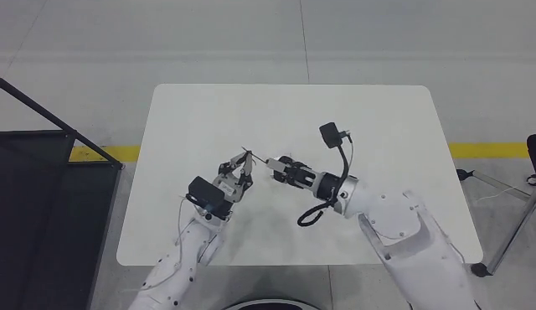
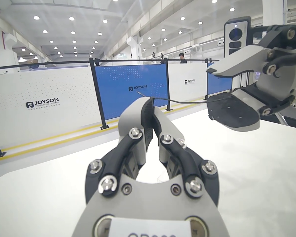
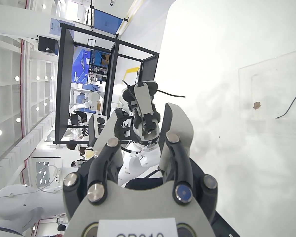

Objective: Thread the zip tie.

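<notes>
The zip tie is a thin black strip held up above the white table. My left gripper is shut on it near one end. The tie's long free part runs sideways toward my right gripper, which is open. Its tip reaches the gap between those fingers, by the edge of the lower pad. From the top, the left gripper and right gripper face each other closely, with the zip tie between them. My right gripper frames the left gripper and the zip tie.
A black-framed barrier stands off the table's left side. A faint clear rectangle lies on the table, with a small brown speck and a thin dark line on it. The table's far half is bare.
</notes>
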